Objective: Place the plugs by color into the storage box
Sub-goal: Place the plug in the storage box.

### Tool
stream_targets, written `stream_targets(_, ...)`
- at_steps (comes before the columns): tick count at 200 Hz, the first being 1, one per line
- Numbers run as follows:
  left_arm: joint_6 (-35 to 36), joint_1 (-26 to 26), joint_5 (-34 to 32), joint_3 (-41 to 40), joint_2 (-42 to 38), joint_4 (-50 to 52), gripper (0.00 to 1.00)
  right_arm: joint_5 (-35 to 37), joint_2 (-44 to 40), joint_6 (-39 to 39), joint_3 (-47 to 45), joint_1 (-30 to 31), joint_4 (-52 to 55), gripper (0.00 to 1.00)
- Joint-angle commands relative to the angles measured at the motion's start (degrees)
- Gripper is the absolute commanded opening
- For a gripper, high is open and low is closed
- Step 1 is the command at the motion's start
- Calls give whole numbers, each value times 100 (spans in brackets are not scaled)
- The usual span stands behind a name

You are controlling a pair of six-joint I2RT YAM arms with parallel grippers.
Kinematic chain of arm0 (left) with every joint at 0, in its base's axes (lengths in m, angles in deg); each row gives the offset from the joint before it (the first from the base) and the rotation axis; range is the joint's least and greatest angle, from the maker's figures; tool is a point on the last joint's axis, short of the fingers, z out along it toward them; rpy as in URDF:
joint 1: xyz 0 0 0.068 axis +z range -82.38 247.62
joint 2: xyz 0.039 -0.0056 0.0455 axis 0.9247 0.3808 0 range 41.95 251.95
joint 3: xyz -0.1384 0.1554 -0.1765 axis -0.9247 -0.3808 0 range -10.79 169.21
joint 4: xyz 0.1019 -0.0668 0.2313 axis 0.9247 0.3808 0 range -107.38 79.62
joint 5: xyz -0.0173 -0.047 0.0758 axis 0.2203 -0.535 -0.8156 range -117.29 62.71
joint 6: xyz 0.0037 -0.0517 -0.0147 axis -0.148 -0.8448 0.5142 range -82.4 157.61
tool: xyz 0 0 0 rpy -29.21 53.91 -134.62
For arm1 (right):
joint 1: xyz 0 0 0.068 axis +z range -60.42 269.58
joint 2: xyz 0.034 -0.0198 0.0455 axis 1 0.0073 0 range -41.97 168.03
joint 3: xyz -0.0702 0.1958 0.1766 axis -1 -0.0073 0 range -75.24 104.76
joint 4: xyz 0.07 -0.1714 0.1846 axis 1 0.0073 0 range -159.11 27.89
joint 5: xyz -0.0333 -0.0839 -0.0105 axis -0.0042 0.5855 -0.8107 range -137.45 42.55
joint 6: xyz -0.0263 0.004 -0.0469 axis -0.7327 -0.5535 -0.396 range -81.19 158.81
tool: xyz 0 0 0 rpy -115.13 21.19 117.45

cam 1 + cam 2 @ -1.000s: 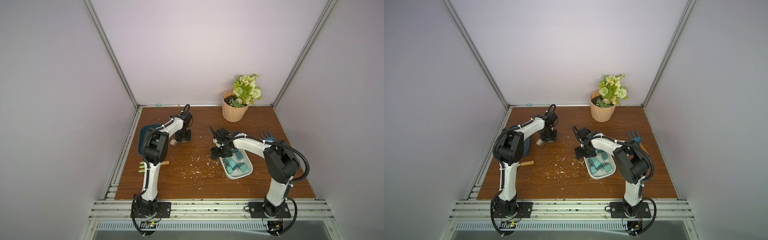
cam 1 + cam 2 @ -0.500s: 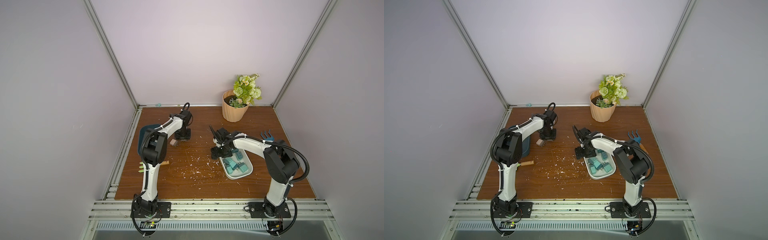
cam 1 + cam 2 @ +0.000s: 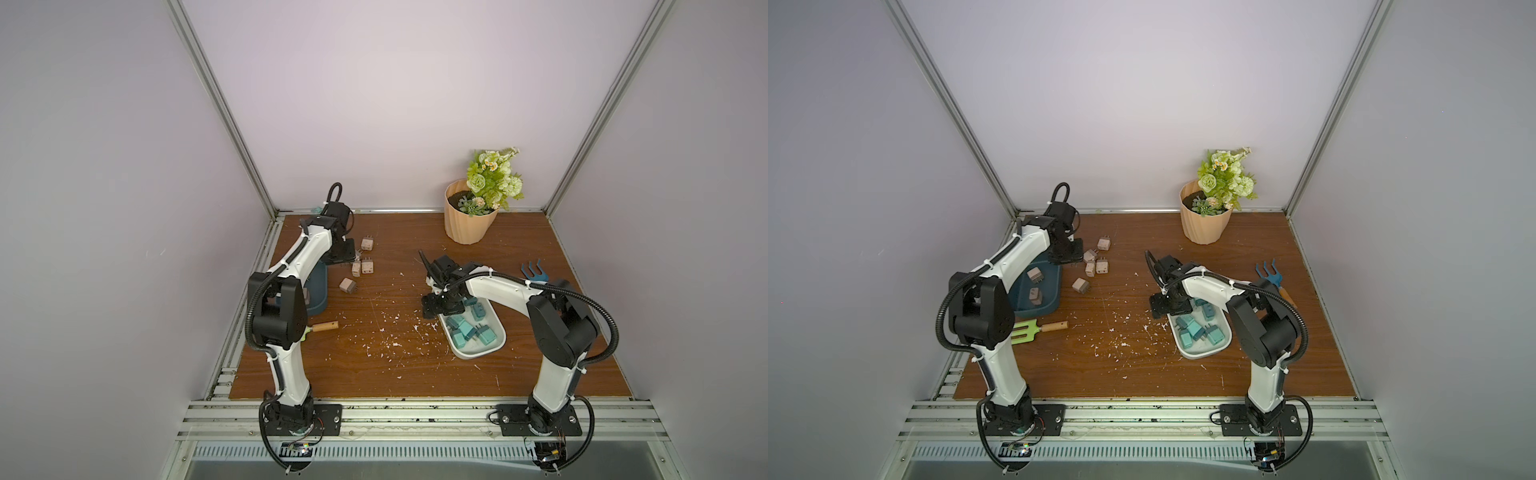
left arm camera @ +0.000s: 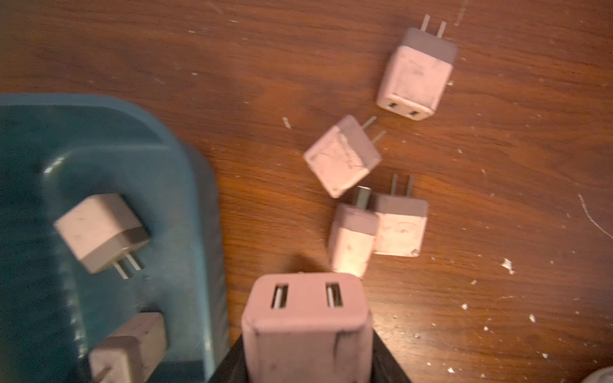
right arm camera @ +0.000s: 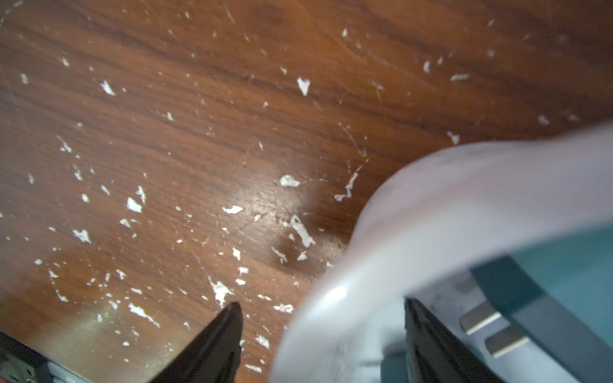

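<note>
The pinkish-tan plug [image 4: 305, 326] is clamped in the left gripper [image 3: 1065, 254], socket face outward. It appears to hang just beside the dark teal storage box [image 4: 195, 212] rather than over it. Let go here, it would likely strike the rim or land among the loose tan plugs [image 4: 341, 156] on the table [image 4: 298, 66] — and a low sweep could scatter that cluster. The right gripper [image 5: 321, 331] stands with jaws apart, straddling the wall of the white tray [image 5: 464, 185] holding teal plugs [image 3: 1196, 330] — a sideways pull could drag or tip it
</note>
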Motion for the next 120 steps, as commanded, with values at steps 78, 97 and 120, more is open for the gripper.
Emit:
stream_targets(78, 578, 1023, -256, 228, 631, 152, 45, 76, -40, -90, 37, 46, 47, 80)
stream_targets(97, 563, 1026, -278, 365, 888, 148, 45, 98, -48, -96, 32, 46, 66, 80)
stream_targets(120, 524, 1037, -422, 389, 1106, 150, 45, 137, -70, -97, 37, 41, 102, 80)
